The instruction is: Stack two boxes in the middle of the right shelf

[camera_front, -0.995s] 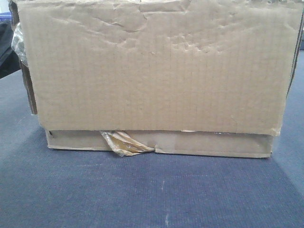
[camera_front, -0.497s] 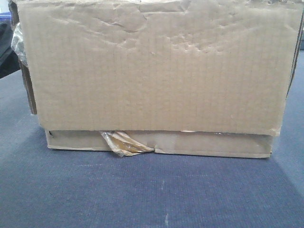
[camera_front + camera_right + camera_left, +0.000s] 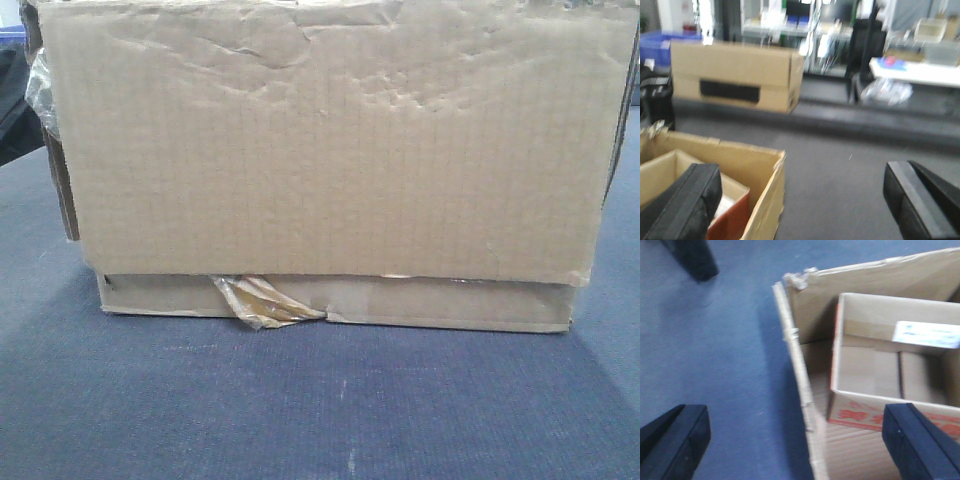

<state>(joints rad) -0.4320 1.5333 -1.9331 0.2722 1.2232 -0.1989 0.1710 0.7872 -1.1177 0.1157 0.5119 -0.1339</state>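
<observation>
Front view: I record the brown box [image 3: 330, 150] filling the frame. It stands on blue carpet [image 3: 320, 410], with a tape tuft [image 3: 265, 303] at its lower left. Left wrist view: left hand [image 3: 795, 442] spread wide and empty, a red-printed box [image 3: 890, 385] inside the open carton at right. Right wrist view: farther carton [image 3: 735, 75] upper left; right hand [image 3: 805, 205] wide, empty.

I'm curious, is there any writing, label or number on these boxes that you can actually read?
No text can be read.
Red printing on the small inner box: too blurred.
White label on its far wall: blurred.
Black patch on the far box: no letters discernible.
Big brown box face: plain, no print.
</observation>
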